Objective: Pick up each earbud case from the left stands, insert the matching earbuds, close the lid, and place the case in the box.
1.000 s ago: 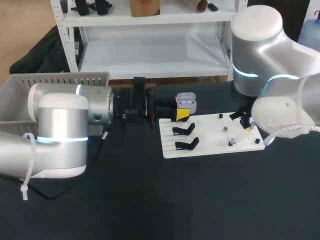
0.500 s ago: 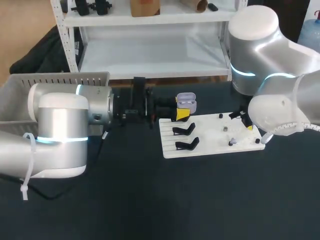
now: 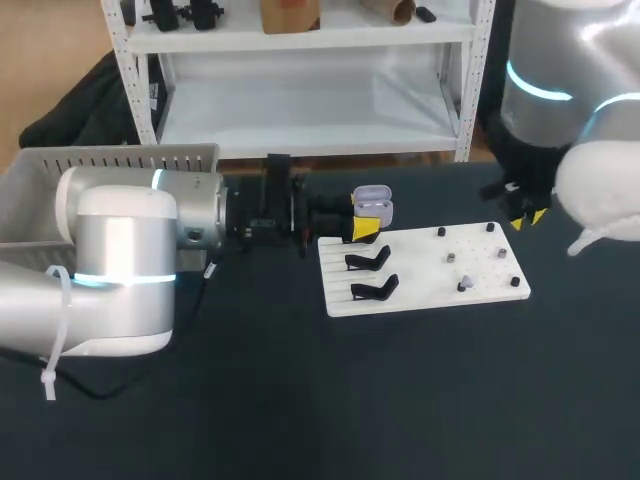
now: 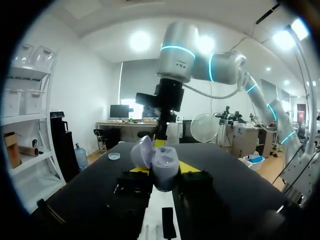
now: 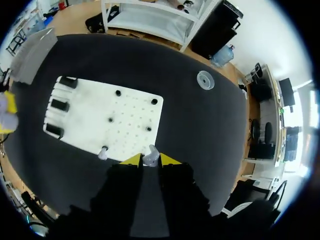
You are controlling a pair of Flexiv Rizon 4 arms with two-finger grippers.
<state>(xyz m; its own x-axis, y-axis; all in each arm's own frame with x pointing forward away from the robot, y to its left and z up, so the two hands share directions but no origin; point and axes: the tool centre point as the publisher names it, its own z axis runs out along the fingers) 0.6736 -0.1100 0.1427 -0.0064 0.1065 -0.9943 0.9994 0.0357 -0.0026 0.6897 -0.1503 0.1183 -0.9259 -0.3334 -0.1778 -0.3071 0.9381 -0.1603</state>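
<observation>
the right gripper (image 5: 150, 161) was seen almost closed, its yellow tips pinched from both sides on a small white earbud (image 5: 150, 155), and it was held high above the white board (image 5: 131, 127), well clear of the black pegs. the left gripper (image 4: 163, 172) was clamped on a pale lilac earbud case (image 4: 165, 167), whose lid (image 4: 142, 151) was hinged open. the case was held off the table just beyond the board's end where the black stands (image 3: 368, 261) were set. a second small pale piece (image 5: 103, 152), probably another earbud, was left standing on the board near its edge. the step in hand was judged to be the insertion. the earbud would best be carried across to the open case, lined up over a free well, lowered slowly and released only once seated, while the case was kept steady with its opening exposed. whether a well was already filled could not be told. the grey box (image 3: 120, 158) was seen behind the left arm, well apart from the case. no brand, label or writing could be made out on any of these things.
</observation>
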